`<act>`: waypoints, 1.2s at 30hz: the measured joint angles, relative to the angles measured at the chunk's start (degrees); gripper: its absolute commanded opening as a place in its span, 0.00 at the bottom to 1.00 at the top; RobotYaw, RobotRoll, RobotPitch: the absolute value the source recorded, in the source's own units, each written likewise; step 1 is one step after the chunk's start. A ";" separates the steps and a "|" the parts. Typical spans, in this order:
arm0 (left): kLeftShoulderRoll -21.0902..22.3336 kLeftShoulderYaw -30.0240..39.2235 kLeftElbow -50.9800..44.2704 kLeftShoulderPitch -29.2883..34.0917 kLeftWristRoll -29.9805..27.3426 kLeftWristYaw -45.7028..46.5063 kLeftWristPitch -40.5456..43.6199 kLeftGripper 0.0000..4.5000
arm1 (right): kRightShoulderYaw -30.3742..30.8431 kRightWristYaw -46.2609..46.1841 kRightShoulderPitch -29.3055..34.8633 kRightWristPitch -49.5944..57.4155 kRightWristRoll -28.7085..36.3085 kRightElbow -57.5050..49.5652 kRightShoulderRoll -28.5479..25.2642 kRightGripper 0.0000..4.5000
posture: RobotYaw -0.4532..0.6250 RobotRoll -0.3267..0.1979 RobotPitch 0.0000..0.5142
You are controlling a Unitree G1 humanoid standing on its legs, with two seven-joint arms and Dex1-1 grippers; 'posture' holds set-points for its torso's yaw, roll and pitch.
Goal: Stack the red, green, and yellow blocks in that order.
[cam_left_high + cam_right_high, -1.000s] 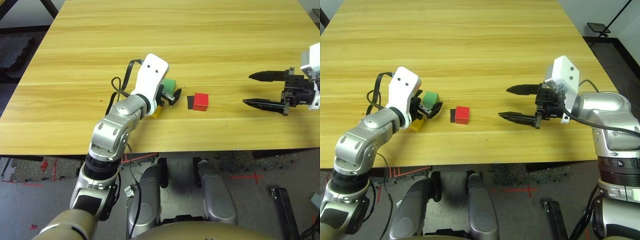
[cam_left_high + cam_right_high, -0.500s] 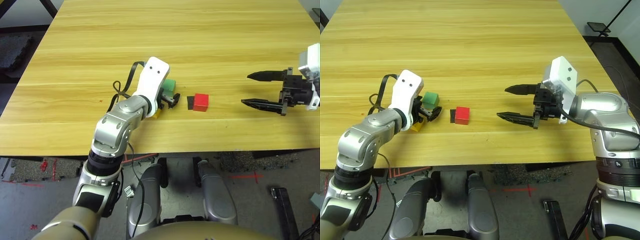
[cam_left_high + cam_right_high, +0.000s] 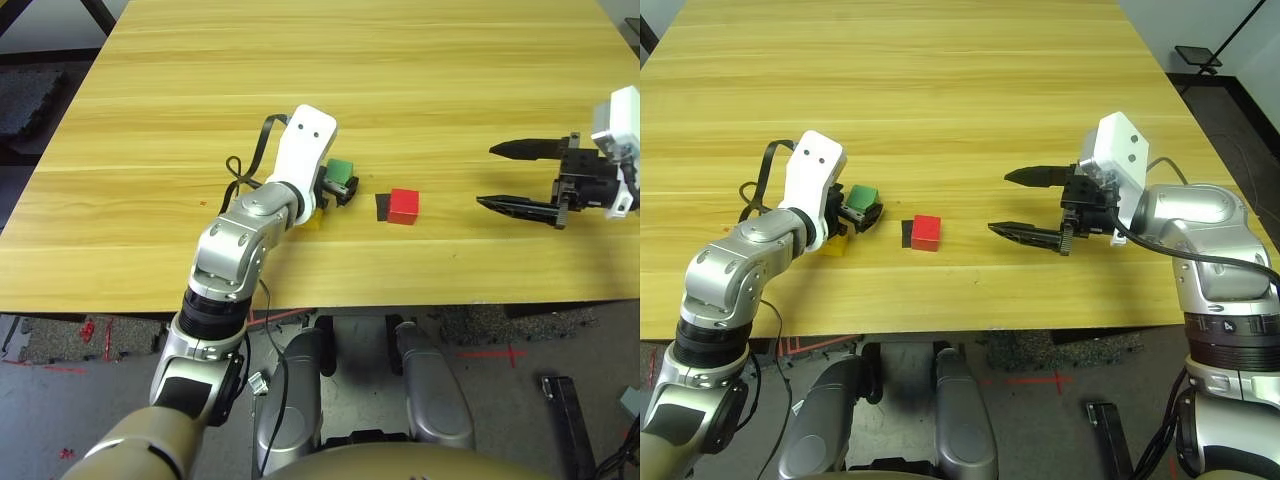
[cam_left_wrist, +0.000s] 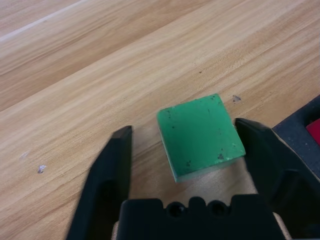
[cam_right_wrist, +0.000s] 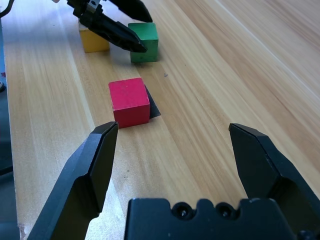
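Note:
The green block (image 4: pixel 200 135) sits on the table between the fingers of my left gripper (image 3: pixel 340 183). One finger (image 4: pixel 265 155) is at the block's side; the other finger (image 4: pixel 112 165) stands a small gap away, so the gripper is open around it. The yellow block (image 3: pixel 835 243) lies just on the near side of the gripper, partly hidden under my left wrist. The red block (image 3: pixel 403 205) rests to the right of the green one, against a flat black patch (image 3: pixel 381 206). My right gripper (image 3: pixel 490 176) hovers wide open, well to the right of the red block, pointing at it.
The wooden table (image 3: pixel 330 70) stretches wide behind the blocks. A black cable (image 3: pixel 245 165) loops by my left wrist. The table's front edge (image 3: pixel 400 300) runs close below the blocks.
My left gripper has pushed forward so the green block now sits between its fingers, and the fingers are still about as wide open. The right gripper has drifted slightly left.

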 measured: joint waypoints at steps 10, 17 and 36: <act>1.84 -0.25 -0.42 0.35 -0.27 -2.28 0.06 0.45 | 0.09 -1.23 -1.45 -1.39 -0.29 1.10 1.69 1.00 | 0.61 0.80 0.56; 4.12 0.10 1.26 -3.56 -1.35 -5.62 0.28 0.45 | 1.11 -1.46 -2.22 -2.68 -0.85 2.77 2.21 1.00 | 0.63 0.83 0.52; 14.98 2.09 2.64 -10.16 -16.05 -35.67 -14.90 0.45 | 2.13 3.65 -0.14 -0.39 0.10 0.05 -0.54 1.00 | 0.63 0.81 0.53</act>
